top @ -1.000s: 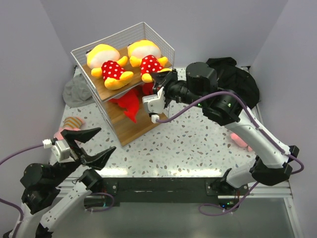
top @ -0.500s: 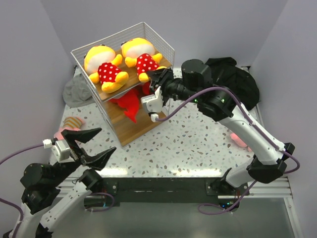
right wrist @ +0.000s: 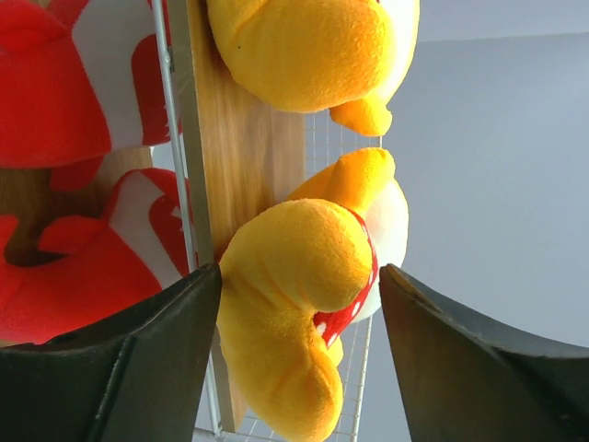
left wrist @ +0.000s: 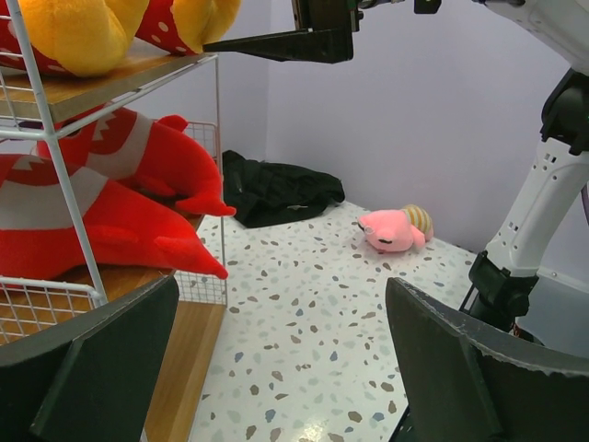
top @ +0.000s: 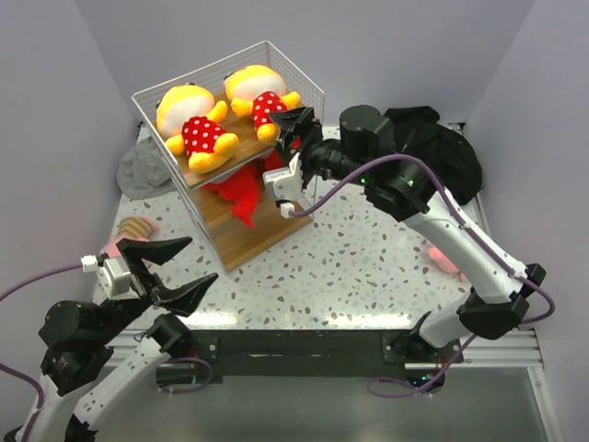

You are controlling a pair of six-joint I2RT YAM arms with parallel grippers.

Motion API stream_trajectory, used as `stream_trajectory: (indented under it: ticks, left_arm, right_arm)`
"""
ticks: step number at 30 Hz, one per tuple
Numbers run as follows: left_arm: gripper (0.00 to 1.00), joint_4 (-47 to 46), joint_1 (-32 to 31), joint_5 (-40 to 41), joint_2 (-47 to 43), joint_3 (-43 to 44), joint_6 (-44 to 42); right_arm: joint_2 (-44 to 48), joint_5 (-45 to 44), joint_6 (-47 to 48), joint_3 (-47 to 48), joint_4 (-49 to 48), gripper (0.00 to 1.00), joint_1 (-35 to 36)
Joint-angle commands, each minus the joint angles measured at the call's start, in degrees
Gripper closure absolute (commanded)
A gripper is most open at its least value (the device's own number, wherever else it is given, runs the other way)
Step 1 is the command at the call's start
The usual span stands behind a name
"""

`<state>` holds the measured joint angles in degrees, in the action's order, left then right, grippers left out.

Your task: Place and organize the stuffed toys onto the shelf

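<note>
My right gripper (top: 296, 124) standing spread, clamping nothing. Doll (top: 262, 99) lying on top board of shelf (top: 247, 235), foot sitting between my fingers. Risk: one finger (right wrist: 138, 350) lying close against foot, so backing out could be dragging doll off board edge. Wrist view showing gap beside foot, top view hiding it. My left gripper (top: 201, 258) hanging wide, empty. Its wrist view showing pink toy (left wrist: 394, 228) lying well beyond it.

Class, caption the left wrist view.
Red sharks on the shelf; a pink toy lies on the table.

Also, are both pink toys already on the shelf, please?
No, a pink toy lies on the speckled table, apart from the shelf.
</note>
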<state>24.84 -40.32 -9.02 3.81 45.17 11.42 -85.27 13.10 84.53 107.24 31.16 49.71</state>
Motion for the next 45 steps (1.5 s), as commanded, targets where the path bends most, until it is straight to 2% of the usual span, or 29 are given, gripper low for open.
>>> stream_trajectory:
  ticks: [1, 7, 10, 13, 14, 18, 31, 45]
  left_arm:
    - [0.0, -2.4, -0.2, -1.4, 1.2, 1.1, 1.2]
    - [0.0, -3.1, -0.2, -1.5, 1.2, 0.5, 1.7]
    - [0.0, -3.6, -0.2, -1.5, 1.3, 0.2, 1.8]
    - [0.0, -3.9, -0.2, -1.4, 1.5, 0.0, 1.8]
    - [0.0, -3.9, -0.2, -1.4, 1.5, 0.0, 1.8]
    - [0.0, -3.7, -0.2, -0.9, 1.5, -0.1, 1.8]
    - [0.0, -2.6, -0.2, 0.1, 1.5, 0.7, 1.4]
    - [0.0, -3.1, -0.3, 0.1, 2.7, -0.5, 0.8]
  right_arm:
    - [4.2, 2.1, -2.0, -1.6, -3.6, 0.24, -0.2]
    - [9.0, 4.2, -6.2, -6.0, -6.5, 0.21, -0.2]
    - [10.2, 4.9, -10.1, -7.6, -7.3, 0.25, -0.2]
    - [10.8, 6.4, -13.3, -8.3, -6.9, 0.47, -0.3]
    - [11.2, 6.7, -14.7, -8.9, -7.0, 0.63, -0.3]
    - [10.7, 5.9, -16.7, -9.9, -6.8, 0.83, -0.2]
    - [3.3, -1.9, -18.7, -6.9, -10.7, 0.84, -0.7]
    - [2.4, 3.1, -21.8, -6.6, -12.2, 0.84, -5.9]
